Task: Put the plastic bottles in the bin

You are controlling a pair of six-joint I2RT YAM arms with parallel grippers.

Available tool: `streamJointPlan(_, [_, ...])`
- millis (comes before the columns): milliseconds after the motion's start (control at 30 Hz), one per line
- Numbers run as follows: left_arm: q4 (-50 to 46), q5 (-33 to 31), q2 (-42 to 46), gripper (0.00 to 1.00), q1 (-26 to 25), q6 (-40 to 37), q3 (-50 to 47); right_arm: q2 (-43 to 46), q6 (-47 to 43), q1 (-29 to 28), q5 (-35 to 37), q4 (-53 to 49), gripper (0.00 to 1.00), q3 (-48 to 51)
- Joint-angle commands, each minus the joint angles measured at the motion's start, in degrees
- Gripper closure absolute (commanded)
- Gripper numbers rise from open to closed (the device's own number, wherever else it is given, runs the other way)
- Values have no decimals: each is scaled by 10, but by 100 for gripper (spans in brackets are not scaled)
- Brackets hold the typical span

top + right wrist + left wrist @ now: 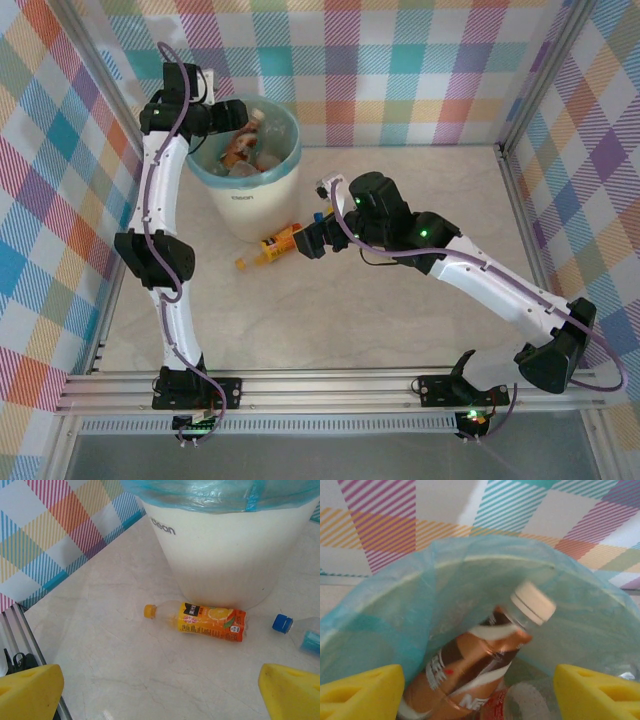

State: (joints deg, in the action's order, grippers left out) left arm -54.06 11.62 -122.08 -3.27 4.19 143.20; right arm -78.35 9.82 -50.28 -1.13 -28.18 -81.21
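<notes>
The bin (250, 200) stands at the back left, its blue-green liner (420, 610) folded over the rim. My left gripper (243, 118) hangs over its mouth, open, with yellow fingertips (360, 690) wide apart. Between and below them a blurred brown-labelled bottle (470, 665) with a white cap lies inside the bin, touching neither finger, on other bottles. An orange-labelled bottle (210, 620) with a yellow cap lies on the table against the bin's base (225, 555). A blue-capped bottle (300, 632) lies to its right. My right gripper (160, 695) hovers open, high above the table in front of the orange bottle (272, 245).
Checked fabric walls (400, 60) close off the back and both sides. A metal frame rail (30, 645) runs along the table's left edge. Bare marble table (330, 320) spreads in front of the bin and under the right arm.
</notes>
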Motion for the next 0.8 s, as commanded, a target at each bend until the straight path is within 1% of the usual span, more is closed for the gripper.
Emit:
streamJointPlan(0, [-13,16,5,25,-6,-6,22,-1,2,-3,-7,-2,0,-18])
streamJointPlan(133, [-22,17,1,31,-8,-6,20,0,2,-3,-7,-3,0,-18])
streamJointPlan(233, [-25,15,4,32,-11,-2,20,-6,-2,-3,17,-23,0,-29])
streamJointPlan(333, [-18,18,17,32,-14,3,23,-23,-23,11,47,-76,0,-57])
streamJointPlan(367, [-14,18,23,32,-16,4,23,-28,-27,22,50,-91,0,-64])
streamJointPlan(467, [-4,11,48,32,-24,6,25,-44,-37,81,27,-129,0,-66])
streamJointPlan(600, [-7,-1,82,32,-44,3,24,-82,-60,152,31,-165,0,-45])
streamJointPlan(700, [-18,-8,109,32,-69,-9,15,-114,-80,182,51,-173,0,-23])
streamJointPlan(767, [-16,-9,134,31,-89,-16,-9,-135,-93,196,56,-169,0,-6])
